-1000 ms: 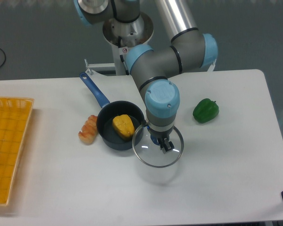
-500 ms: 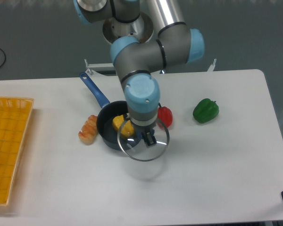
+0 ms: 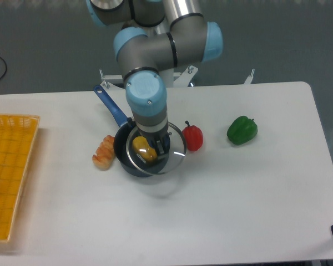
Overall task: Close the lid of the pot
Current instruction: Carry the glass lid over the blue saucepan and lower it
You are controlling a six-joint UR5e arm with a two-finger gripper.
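The dark navy pot sits left of the table's middle, its blue handle pointing to the back left. A yellow food piece lies inside it. My gripper hangs over the pot, shut on the lid's knob, which its fingers hide. The glass lid with its thin metal rim is held just above the pot, offset a little to the right so that it overhangs the pot's right edge.
A red pepper lies just right of the lid. A green pepper sits further right. A shrimp-like toy touches the pot's left side. A yellow basket stands at the left table edge.
The arm has carried the lid leftward, from the bare table right of the pot to over the pot. The red pepper, hidden a second ago, now shows.
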